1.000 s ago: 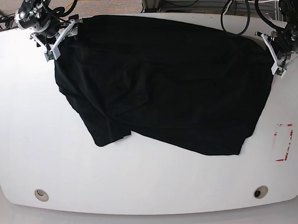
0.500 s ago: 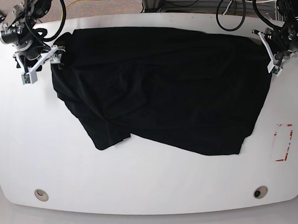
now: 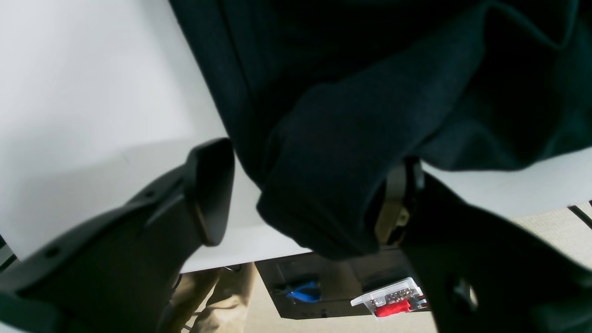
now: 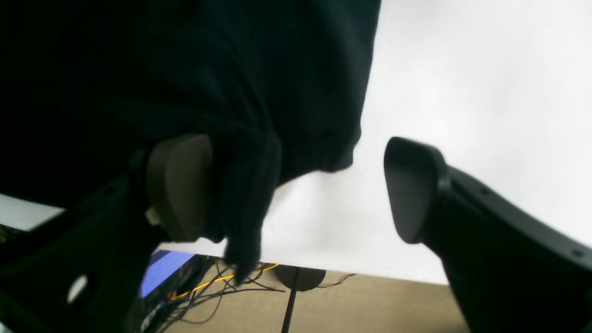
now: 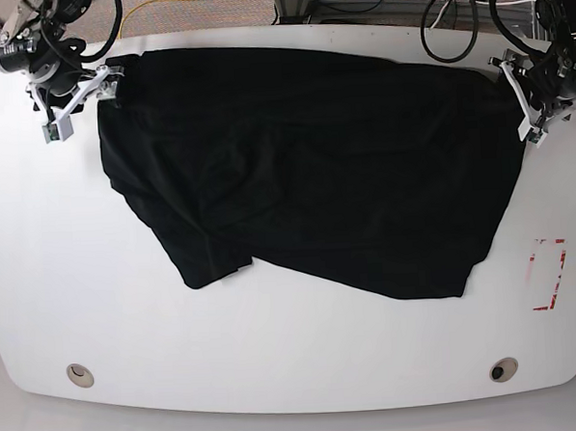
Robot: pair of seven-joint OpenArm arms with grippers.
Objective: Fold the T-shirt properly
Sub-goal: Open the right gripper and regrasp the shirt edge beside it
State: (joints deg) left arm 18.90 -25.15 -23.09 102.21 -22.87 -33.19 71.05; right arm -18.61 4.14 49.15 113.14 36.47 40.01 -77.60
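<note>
Base view: T-shirt (image 5: 305, 166) lies spread, rumpled, on table (image 5: 276, 351), between both end effectors. Left end effector (image 3: 305, 194) agape, cloth draped on one finger, ungripped. Right end effector (image 4: 296, 189) wide, empty. Soft, light, limp; grasp hem corners.

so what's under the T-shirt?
The T-shirt lies spread on the white table, whose bare surface shows around it. Whatever else might sit beneath the cloth is covered and cannot be seen.
</note>
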